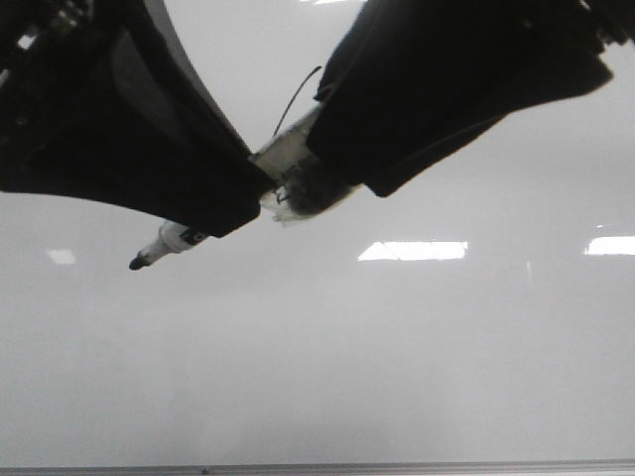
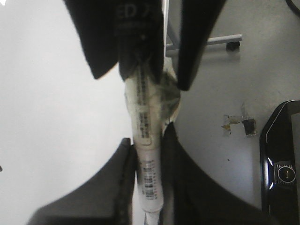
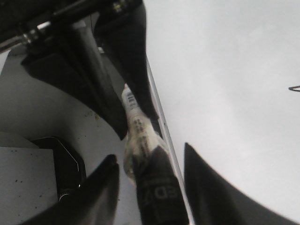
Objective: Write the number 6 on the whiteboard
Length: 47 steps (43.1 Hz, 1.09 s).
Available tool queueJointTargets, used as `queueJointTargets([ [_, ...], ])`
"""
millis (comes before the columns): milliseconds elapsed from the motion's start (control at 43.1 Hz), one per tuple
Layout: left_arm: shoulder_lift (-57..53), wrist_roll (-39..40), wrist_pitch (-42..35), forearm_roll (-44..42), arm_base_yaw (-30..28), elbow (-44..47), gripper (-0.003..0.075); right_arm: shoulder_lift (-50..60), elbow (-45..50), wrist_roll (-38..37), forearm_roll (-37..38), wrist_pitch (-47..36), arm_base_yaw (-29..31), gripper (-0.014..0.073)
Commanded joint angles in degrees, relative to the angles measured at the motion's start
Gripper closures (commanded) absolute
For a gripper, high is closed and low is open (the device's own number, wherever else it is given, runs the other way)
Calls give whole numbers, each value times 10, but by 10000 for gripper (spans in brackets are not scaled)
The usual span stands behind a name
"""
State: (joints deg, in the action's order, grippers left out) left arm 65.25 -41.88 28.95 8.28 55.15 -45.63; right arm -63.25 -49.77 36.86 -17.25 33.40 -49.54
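Two black grippers hold one white marker pen (image 1: pixel 174 239) over the glossy pale whiteboard (image 1: pixel 317 377): left gripper (image 2: pixel 149 154) clamped on its barrel, right gripper (image 3: pixel 150 164) spread around its taped end.

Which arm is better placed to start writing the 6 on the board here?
Left. The left gripper clamps the marker barrel, the tip poking out over the whiteboard; the right gripper sits open around the rear end.

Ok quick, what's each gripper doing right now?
Left gripper: closed on the marker.
Right gripper: around the marker's cap end; grip cannot be told.
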Motion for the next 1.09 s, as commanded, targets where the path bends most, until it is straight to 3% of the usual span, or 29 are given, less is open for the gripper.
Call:
queueJointTargets([
  [0, -11, 11, -41, 5, -16, -11, 730, 30, -20, -13, 6, -37, 15, 76],
  [116, -12, 11, -43, 9, -44, -4, 730, 64, -13, -39, 7, -39, 66, 77],
  [279, -29, 11, -44, 37, -89, -2, 730, 140, 23, -57, 7, -45, 182, 88],
  [441, -76, 11, -53, 87, -167, 23, 730, 224, 81, -133, 7, -65, 308, 205],
  [581, -142, 22, -53, 132, -268, 62, 730, 304, 144, -194, 7, -87, 402, 330],
  [697, -199, 69, -53, 134, -360, 90, 730, 364, 186, -224, 6, -99, 434, 461],
  [859, -264, 99, -48, 134, -481, 120, 730, 422, 224, -224, 6, -111, 436, 669],
  [1068, -281, 147, -57, 135, -582, 138, 730, 435, 237, -224, 6, -115, 436, 654],
])
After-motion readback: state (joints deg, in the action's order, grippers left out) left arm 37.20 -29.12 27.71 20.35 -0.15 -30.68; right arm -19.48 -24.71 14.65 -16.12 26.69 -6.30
